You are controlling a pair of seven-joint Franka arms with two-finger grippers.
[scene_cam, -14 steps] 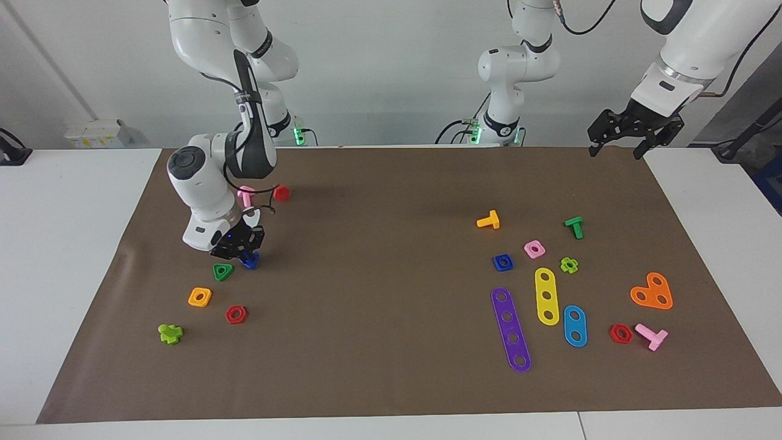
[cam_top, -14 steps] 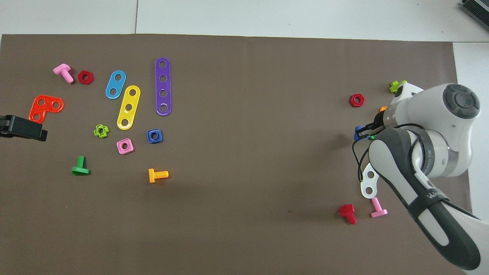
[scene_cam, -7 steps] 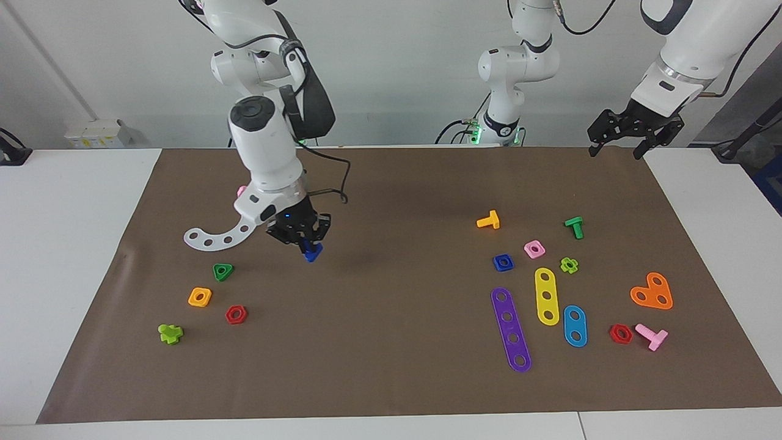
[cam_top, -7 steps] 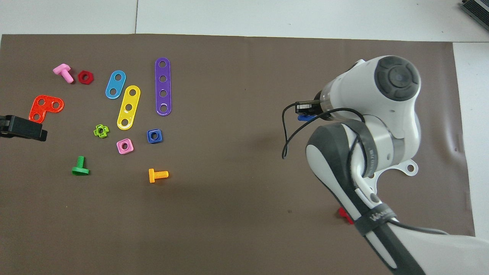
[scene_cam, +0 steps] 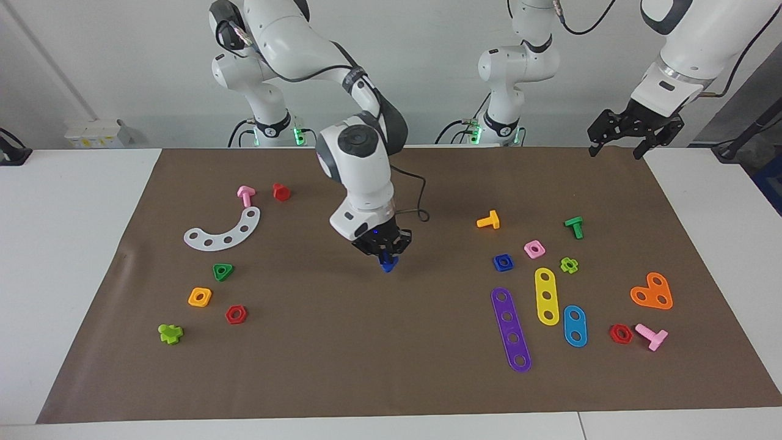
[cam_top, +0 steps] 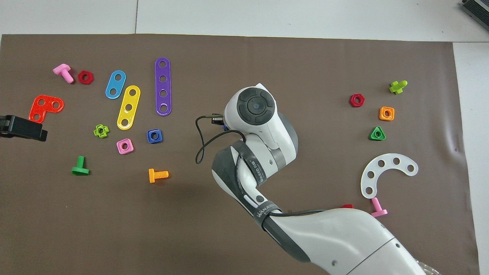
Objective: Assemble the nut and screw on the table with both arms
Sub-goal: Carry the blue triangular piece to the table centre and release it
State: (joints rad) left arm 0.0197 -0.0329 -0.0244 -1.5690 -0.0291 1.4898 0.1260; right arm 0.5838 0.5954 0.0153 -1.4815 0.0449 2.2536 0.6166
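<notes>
My right gripper (scene_cam: 386,249) is shut on the dark-blue screw (scene_cam: 387,264) and holds it head down a little above the middle of the brown mat (scene_cam: 391,366). In the overhead view the wrist hides most of that gripper (cam_top: 218,120), and only a sliver of the screw (cam_top: 225,127) shows. The dark-blue square nut (scene_cam: 503,263) lies flat on the mat toward the left arm's end, beside a pink square nut (scene_cam: 534,249); it also shows in the overhead view (cam_top: 154,136). My left gripper (scene_cam: 635,131) is open, empty and waits above the mat's corner at its own end (cam_top: 23,128).
Purple (scene_cam: 511,329), yellow (scene_cam: 547,296) and blue (scene_cam: 575,326) strips lie just farther from the robots than the nut. An orange bolt (scene_cam: 489,220) and a green bolt (scene_cam: 574,227) lie nearer to them. A white curved strip (scene_cam: 223,230), a green triangular nut (scene_cam: 223,271) and an orange nut (scene_cam: 200,297) lie at the right arm's end.
My right gripper has carried the blue screw from beside the green triangular nut to over the mat's middle, toward the left arm's end. The left arm has not moved.
</notes>
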